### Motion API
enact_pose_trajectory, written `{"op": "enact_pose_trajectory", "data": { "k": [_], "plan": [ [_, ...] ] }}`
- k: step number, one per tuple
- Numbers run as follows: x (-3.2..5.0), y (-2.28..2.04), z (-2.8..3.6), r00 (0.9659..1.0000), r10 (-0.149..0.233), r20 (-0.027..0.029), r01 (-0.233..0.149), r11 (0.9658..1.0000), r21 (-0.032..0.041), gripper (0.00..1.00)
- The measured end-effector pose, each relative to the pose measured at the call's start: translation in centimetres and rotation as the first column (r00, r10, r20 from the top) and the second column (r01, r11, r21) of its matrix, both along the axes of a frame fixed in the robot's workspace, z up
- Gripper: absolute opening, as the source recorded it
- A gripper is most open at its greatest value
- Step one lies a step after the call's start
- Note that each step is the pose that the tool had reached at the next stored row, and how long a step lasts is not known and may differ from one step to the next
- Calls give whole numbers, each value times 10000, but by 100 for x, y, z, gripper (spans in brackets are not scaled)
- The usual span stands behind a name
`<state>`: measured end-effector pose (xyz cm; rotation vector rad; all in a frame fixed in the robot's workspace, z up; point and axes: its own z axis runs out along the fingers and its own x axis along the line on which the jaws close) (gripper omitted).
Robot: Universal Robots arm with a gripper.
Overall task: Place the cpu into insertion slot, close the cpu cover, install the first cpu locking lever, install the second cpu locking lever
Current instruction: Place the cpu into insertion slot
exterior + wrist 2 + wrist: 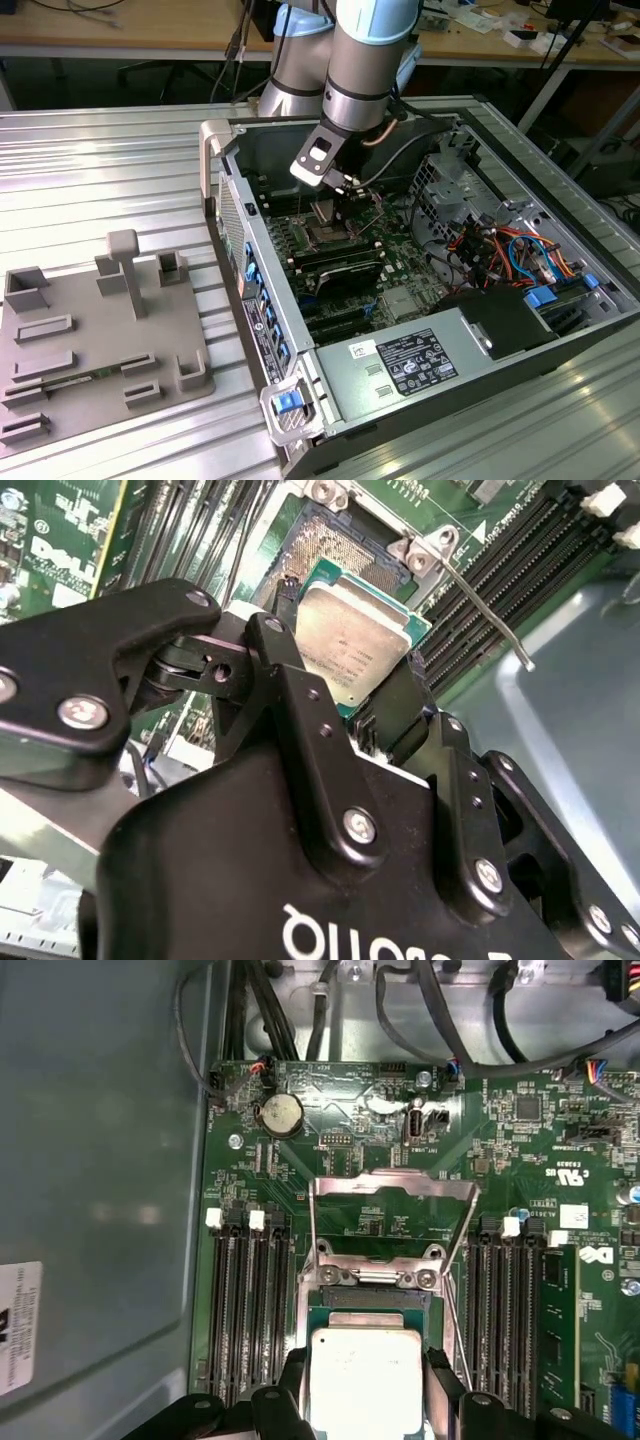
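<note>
My gripper (345,675) is shut on the cpu (355,640), a small square chip with a silver top and a green edge. Black fingers (290,1372) press on two opposite sides of the cpu (365,1375). It hangs just over the near part of the insertion slot (340,542), whose dark contact field shows beyond the chip, so it is not seated. The cpu cover (390,1182), a silver window frame, stands swung open behind the insertion slot (370,1302). In the exterior view my gripper (345,195) reaches down into the open computer case above the insertion slot (328,234).
Long black memory slots (245,1310) flank the socket on both sides. A thin locking lever (490,605) sticks up beside it. Cables (500,250) and a power supply (410,360) fill the case toward the exterior view's right. A grey fixture plate (100,340) lies outside the case.
</note>
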<state>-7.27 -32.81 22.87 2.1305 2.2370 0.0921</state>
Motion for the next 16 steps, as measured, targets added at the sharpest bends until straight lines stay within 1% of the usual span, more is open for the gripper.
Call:
{"op": "enact_pose_trajectory", "data": {
  "k": [2, 3, 5, 11, 13, 15, 16],
  "plan": [
    [2, -3, -26, 10000, -2, -1, 2, 10000, 0, 55],
    [2, -3, -26, 10000, -2, -2, 2, 10000, -3, 55],
    [3, -3, -72, 10000, -1, -2, 1, 10000, -1, 55],
    [3, -2, -72, 10000, -1, -3, 1, 10000, -5, 55],
    [4, -2, -74, 10000, 0, -4, 0, 10000, -38, 55],
    [3, -3, -77, 10000, 0, -25, 0, 10000, -70, 55],
    [2, -3, -79, 10000, -1, -47, 1, 10000, -82, 55]
  ]
}}
